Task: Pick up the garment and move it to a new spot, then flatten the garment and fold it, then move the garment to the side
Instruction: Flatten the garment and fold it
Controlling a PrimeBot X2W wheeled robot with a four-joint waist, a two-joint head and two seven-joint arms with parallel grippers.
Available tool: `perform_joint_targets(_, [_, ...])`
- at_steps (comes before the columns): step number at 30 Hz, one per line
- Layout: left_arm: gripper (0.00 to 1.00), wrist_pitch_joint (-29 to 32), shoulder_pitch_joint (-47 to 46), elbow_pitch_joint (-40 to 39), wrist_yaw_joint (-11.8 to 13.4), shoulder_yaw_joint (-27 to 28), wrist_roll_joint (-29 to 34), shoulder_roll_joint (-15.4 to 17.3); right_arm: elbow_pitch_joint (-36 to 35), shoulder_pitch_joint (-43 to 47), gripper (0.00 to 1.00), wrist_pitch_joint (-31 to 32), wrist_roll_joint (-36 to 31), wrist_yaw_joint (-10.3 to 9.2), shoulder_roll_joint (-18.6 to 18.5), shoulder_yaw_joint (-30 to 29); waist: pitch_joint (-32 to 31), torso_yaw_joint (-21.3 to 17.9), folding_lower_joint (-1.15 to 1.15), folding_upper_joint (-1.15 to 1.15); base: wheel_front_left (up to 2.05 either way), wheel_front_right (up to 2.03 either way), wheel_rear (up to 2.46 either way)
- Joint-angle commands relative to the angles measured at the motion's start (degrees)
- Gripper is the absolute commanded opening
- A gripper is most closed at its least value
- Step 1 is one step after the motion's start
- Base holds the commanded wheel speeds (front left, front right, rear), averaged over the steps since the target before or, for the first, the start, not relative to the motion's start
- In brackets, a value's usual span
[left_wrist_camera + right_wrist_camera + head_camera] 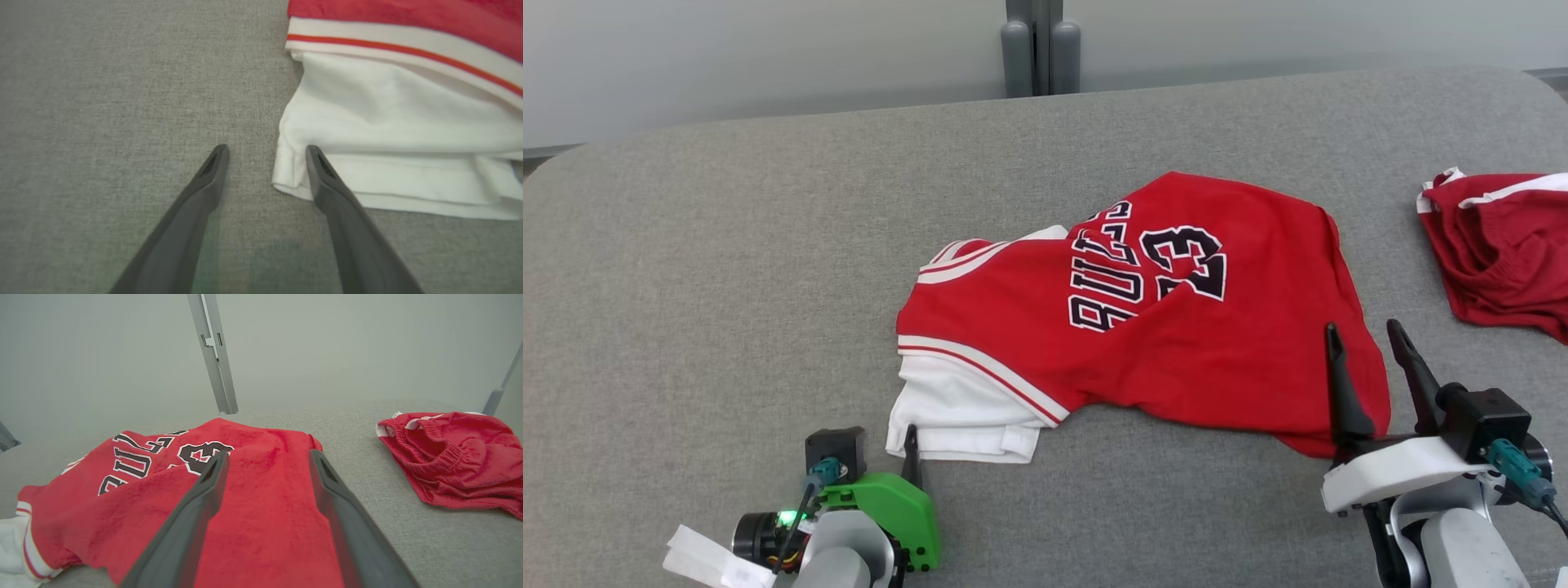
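The garment [1176, 327] is a red jersey with dark lettering, the number 23 and a white sleeve. It lies crumpled in the middle of the grey table [727, 286]. My left gripper [907, 437] is open, low at the near-left corner of the white sleeve [388, 122]. In the left wrist view, the left gripper [266, 149] straddles that corner, its right finger over the hem and its left finger over bare table. My right gripper [1363, 325] is open above the jersey's near-right hem. In the right wrist view the right gripper [268, 454] has the red cloth [253, 506] beneath it.
A second red piece of clothing [1503, 245] with white trim lies bunched at the table's right edge, also seen from the right wrist [453, 457]. A grey post [1040, 45] stands behind the table against the pale wall. Bare table stretches left of the jersey.
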Motion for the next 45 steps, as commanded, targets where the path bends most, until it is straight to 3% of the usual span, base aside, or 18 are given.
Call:
perform_joint_targets(1, [0.03, 0.9, 0.0, 1.0, -0.9, -0.9, -0.8, 0.1, -0.3, 0.0, 1.0, -0.3, -0.4, -0.06, -0.1, -0.8, 0.6, -0.6, 0.0, 0.0, 0.0, 0.0, 0.0])
perform_joint_targets(7, [0.0, -1.8, 0.3, -1.3, -1.4, -1.1, -2.1, 0.2, -0.9, 2.1, 1.0, -0.3, -1.6, -0.06, -0.1, -4.7, 0.7, -0.2, 0.0, 0.0, 0.0, 0.0, 0.0])
perform_joint_targets(16, [0.0, -6.8, 1.9, -14.4, 2.3, 2.5, -2.0, 3.0, -1.2, 8.3, 1.0, 3.4, -2.6, -0.06, -0.1, -8.5, 0.2, 2.3, 0.0, 0.0, 0.0, 0.0, 0.0])
perform_joint_targets(25, [0.0, -3.6, 7.0, -28.9, 5.5, 2.5, -0.7, 6.2, -6.8, 16.0, 1.0, 12.8, 2.6, -0.06, -0.2, -1.5, 0.1, 2.9, 0.0, 0.0, 0.0, 0.0, 0.0])
perform_joint_targets(30, [0.0, -2.2, 9.6, -33.4, 7.5, 3.5, -0.4, 7.6, -8.6, 17.7, 1.0, 15.5, 4.8, -0.05, -0.2, -0.7, 0.8, 2.7, 0.0, 0.0, 0.0, 0.0, 0.0])
perform_joint_targets(36, [0.0, -0.7, 11.1, -35.3, 9.0, 4.2, -0.7, 8.6, -6.2, 15.9, 1.0, 15.1, 5.6, -0.05, -0.1, -0.3, 1.0, 2.7, 0.0, 0.0, 0.0, 0.0, 0.0])
perform_joint_targets(45, [0.0, -0.1, 11.4, -35.5, 9.3, 3.8, -1.2, 8.8, 3.4, 11.3, 1.0, 12.0, 6.9, -0.05, -0.1, 2.6, 0.9, 3.8, 0.0, 0.0, 0.0, 0.0, 0.0])
